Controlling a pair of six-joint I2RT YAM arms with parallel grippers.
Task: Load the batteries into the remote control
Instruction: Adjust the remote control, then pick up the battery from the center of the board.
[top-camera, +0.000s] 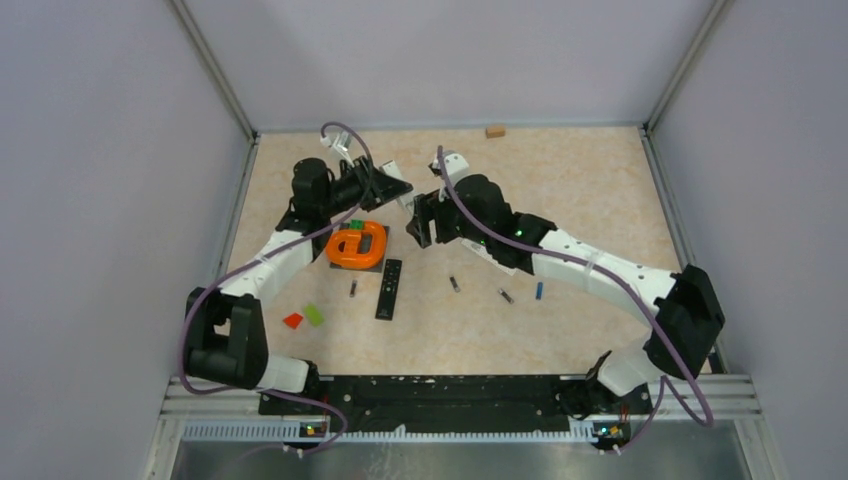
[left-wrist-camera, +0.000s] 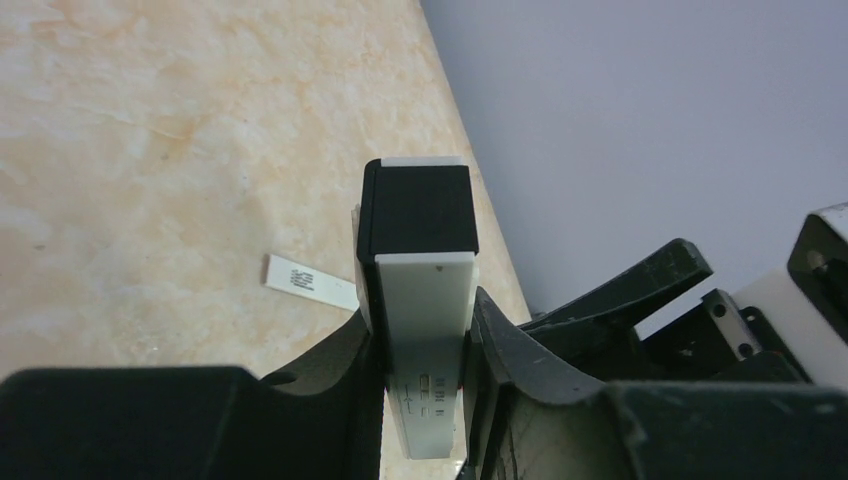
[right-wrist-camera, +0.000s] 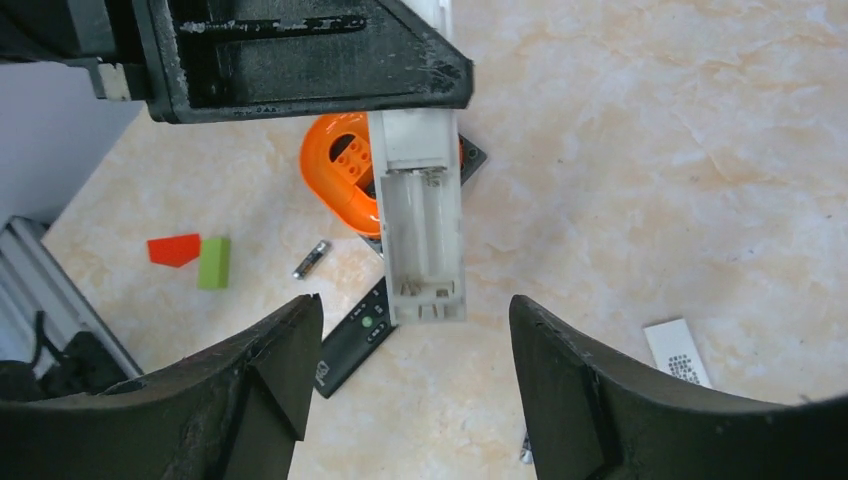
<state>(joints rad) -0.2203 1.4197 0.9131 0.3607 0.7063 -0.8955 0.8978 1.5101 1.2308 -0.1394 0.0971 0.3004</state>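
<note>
My left gripper (top-camera: 390, 186) (left-wrist-camera: 422, 310) is shut on a white remote control (left-wrist-camera: 420, 290) with a black end and holds it above the table. In the right wrist view the remote (right-wrist-camera: 422, 245) shows its battery compartment open and empty. My right gripper (top-camera: 418, 228) (right-wrist-camera: 412, 312) is open and empty, its jaws on either side of the remote's lower end without touching it. Several batteries lie on the table: three dark or silvery ones (top-camera: 353, 289), (top-camera: 454, 284), (top-camera: 506, 296) and a blue one (top-camera: 539, 290). One also shows in the right wrist view (right-wrist-camera: 311, 258).
A black remote (top-camera: 389, 288) (right-wrist-camera: 355, 335) lies near the table's middle. An orange ring-shaped holder (top-camera: 357, 243) (right-wrist-camera: 335, 175) stands on a dark plate. Red (top-camera: 292, 320) and green (top-camera: 314, 314) blocks lie front left. A white cover strip (left-wrist-camera: 310, 282) (right-wrist-camera: 678, 352) lies on the table. A wooden block (top-camera: 494, 131) sits at the back wall.
</note>
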